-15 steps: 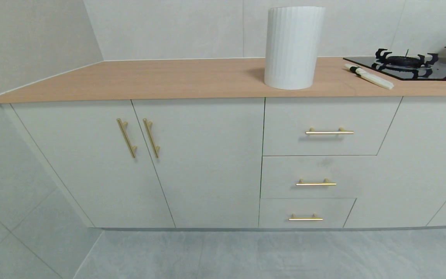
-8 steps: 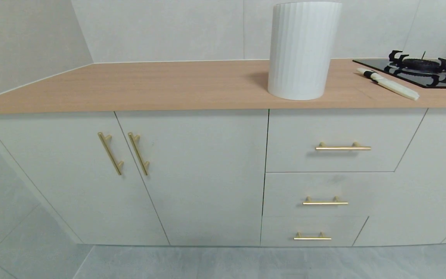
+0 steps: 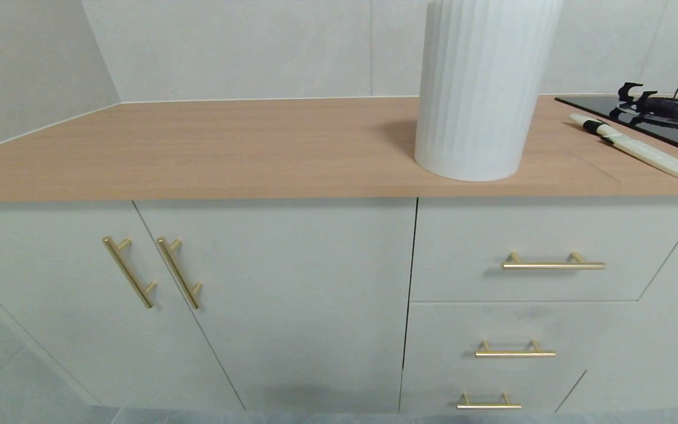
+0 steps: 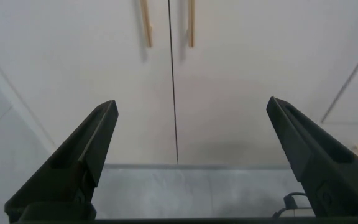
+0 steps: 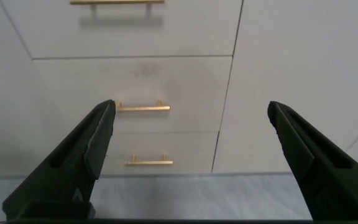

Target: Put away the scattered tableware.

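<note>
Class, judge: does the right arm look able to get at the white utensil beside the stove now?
Probably not yet: the right gripper, jaws open, sits low facing the drawers, while the white utensil lies up on the countertop.

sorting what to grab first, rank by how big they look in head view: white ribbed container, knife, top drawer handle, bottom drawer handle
1. white ribbed container, by far
2. knife
3. top drawer handle
4. bottom drawer handle, may only look shorter, being farther from the camera

White container [image 3: 480, 100] top (hob [image 3: 660, 121] too) off-frame
</note>
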Motion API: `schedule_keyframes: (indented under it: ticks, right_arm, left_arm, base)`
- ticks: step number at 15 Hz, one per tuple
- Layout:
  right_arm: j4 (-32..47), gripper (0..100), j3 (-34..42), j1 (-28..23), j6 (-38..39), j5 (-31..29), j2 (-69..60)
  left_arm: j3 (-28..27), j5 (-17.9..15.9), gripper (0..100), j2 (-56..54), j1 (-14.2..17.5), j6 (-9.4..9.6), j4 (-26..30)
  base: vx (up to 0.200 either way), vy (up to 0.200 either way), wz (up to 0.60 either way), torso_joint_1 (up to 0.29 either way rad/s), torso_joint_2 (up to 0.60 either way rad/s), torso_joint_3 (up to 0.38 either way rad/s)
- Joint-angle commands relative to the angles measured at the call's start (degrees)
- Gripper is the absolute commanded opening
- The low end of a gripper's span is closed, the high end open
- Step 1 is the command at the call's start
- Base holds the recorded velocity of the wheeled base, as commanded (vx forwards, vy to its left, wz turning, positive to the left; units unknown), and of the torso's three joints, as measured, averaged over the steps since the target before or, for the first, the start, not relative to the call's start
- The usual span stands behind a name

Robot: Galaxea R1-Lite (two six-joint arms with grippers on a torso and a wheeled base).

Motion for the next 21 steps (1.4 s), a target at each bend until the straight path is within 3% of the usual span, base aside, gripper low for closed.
schedule_keyframes:
  ticks: [1, 21]
  right_arm:
    - [-0.01, 100, 0.0, -0.02, -0.02, -0.02, 0.18]
    - [-0.1, 100, 0.0, -0.02, -0.11, -0.02, 0.09]
  left_arm:
    - [0.0, 0.01, 100, 0.0, 0.02, -0.08, -0.01]
    - [0.0, 0.01, 100, 0.0, 0.02, 0.19, -0.01]
  base:
    - [0.2, 0.0, 0.0, 0.002, 0.0, 0.002]
    - [0.01, -0.01, -0.06, 0.001, 0.0, 0.001]
